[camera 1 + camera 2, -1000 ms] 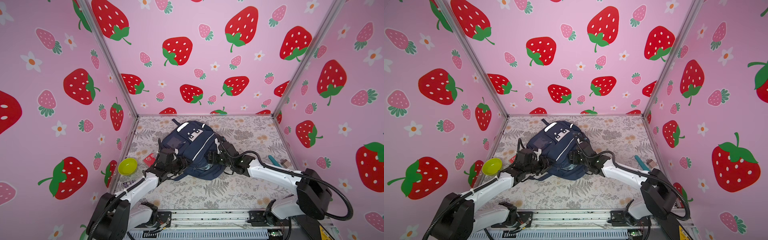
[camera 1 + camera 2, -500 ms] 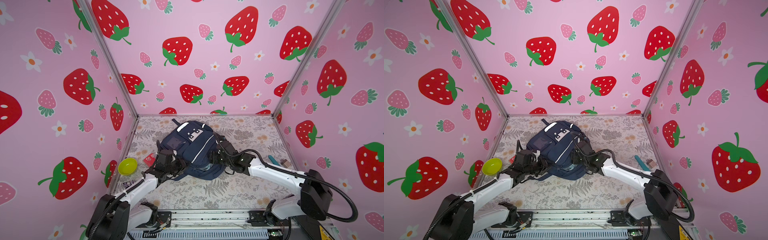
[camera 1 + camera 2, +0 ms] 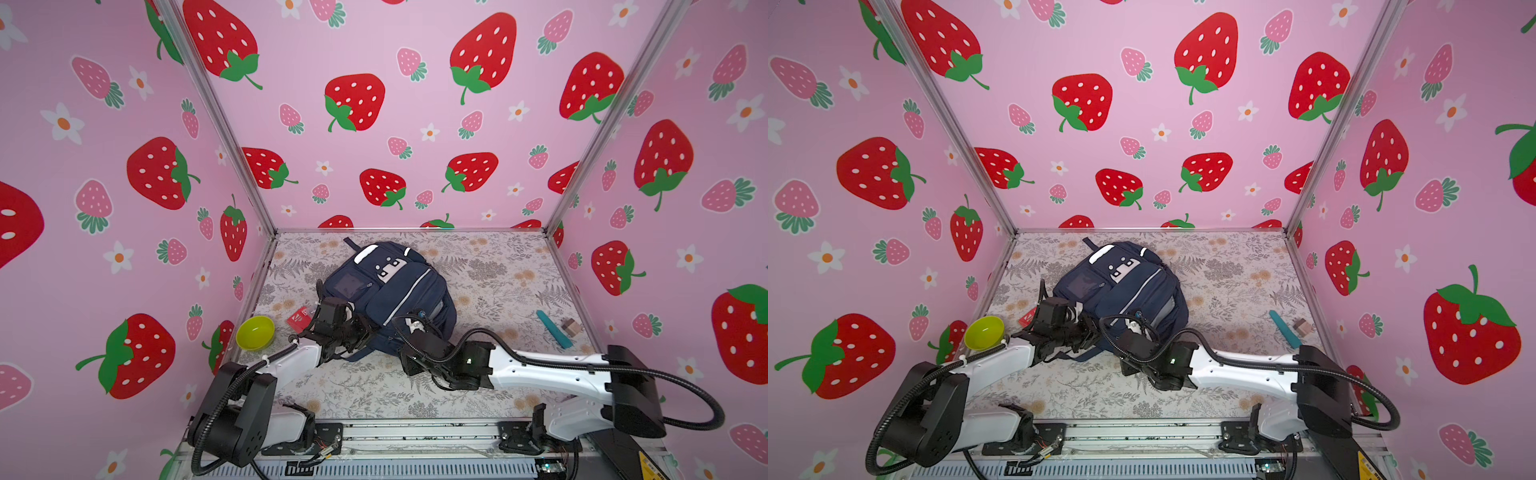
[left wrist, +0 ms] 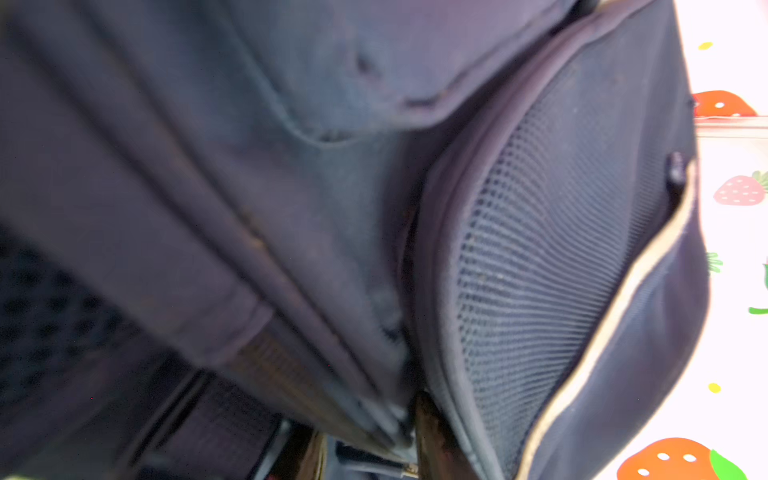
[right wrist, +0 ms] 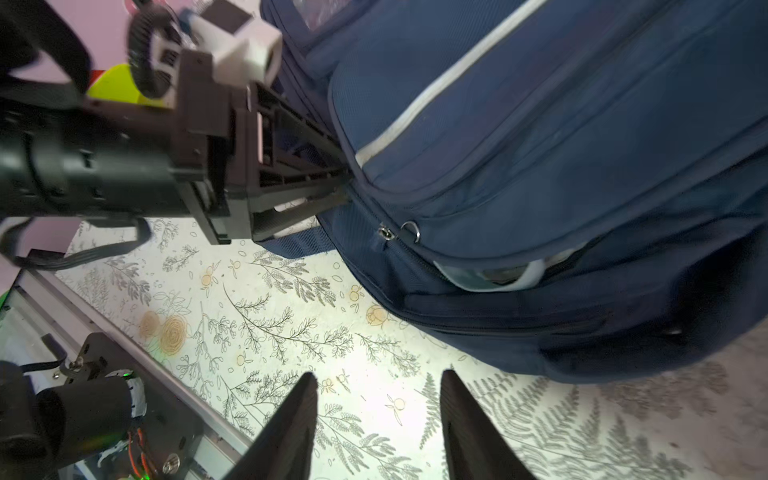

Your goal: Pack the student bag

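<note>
Backed right gripper [image 5: 377,374] off student bag [image 3: 399,291], parted and empty, over bare mat [image 5: 291,316] beside it; clamped left gripper [image 5: 347,183] on its seam; cannot read patch [image 3: 386,266].

Bare mat [image 3: 370,388] before student bag [image 3: 399,286]

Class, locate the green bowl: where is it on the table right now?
In both top views the green bowl sits at the table's left edge, next to the red card, left of the backpack.

Left end effector [image 5: 344,179] tips hidden against student bag [image 3: 399,291], red card [image 3: 297,320] half covered
</note>
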Robot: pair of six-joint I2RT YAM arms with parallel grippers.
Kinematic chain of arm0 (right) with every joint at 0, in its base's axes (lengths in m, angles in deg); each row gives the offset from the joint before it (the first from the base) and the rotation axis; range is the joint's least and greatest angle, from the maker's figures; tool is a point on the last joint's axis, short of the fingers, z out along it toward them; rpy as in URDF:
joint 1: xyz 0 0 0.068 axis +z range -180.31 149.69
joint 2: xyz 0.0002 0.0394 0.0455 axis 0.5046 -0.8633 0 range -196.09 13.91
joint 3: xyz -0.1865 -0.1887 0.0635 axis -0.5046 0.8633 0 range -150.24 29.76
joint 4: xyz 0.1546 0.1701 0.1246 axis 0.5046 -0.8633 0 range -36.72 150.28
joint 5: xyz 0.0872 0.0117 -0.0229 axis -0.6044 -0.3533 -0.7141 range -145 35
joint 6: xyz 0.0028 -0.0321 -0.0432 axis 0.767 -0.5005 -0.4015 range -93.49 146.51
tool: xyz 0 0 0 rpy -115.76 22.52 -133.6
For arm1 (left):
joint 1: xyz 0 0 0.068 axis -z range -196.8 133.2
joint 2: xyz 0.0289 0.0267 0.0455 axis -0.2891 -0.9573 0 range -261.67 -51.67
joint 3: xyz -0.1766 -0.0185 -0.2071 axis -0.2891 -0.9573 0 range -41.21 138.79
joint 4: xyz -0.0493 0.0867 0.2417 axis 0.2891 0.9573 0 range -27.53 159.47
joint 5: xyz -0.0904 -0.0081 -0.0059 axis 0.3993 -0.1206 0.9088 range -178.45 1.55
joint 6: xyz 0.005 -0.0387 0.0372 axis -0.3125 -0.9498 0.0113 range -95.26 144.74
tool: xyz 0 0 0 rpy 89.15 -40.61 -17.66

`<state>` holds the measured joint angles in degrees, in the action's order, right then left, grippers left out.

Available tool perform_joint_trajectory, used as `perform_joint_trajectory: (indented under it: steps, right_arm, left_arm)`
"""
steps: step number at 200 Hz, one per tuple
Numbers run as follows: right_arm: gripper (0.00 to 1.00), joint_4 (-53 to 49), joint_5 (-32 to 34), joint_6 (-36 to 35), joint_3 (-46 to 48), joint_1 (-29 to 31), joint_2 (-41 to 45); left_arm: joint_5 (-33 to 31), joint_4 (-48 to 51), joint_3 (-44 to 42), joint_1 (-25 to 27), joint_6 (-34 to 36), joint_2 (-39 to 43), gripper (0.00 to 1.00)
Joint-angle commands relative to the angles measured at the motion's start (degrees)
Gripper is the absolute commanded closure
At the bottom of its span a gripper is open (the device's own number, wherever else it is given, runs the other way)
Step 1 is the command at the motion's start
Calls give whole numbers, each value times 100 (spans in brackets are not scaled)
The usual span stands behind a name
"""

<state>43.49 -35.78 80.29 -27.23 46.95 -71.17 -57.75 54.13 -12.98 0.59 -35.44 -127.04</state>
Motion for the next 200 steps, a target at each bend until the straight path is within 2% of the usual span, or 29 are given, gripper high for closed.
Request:
perform_joint_trajectory:
  steps: [1, 15, 22, 33, 49, 78, 82, 139, 170, 200]
  right_arm:
    - [50, -109, 18, 228, -445, 3, -392]
    - [49, -285, 139, 354, -666, -63, -633]
    - [46, -322, 113, 395, -745, -116, -755]
    - [46, -396, 128, 466, -889, -164, -942]
    - [47, -512, 247, 554, -1047, -221, -1154]
    - [48, -521, 269, 647, -1160, -352, -1361]
    - [51, -553, 281, 673, -1191, -366, -1383]
    - [59, -1307, 517, 1183, -1728, -510, -1597]
    - [62, -1085, 386, 1180, -1782, -606, -1663]
    - [60, -1214, 728, 1336, -1979, -631, -1800]
  left_arm:
    - [235, -392, 313, -26, -130, 15, 59]
    - [166, -257, 341, -25, -59, 105, 54]
    - [81, -139, 364, -25, 6, 138, 54]
    - [-8, -37, 392, -33, 75, 78, 57]
    - [95, -213, 390, -52, 50, -172, 71]
    - [469, -1099, 289, -35, -391, -478, 96]
    - [488, -1160, 289, -29, -432, -458, 100]
    - [390, -634, 618, 207, -432, 337, 100]
    - [367, -672, 614, 295, -532, 392, 100]
    - [383, -830, 657, 435, -642, 330, 100]
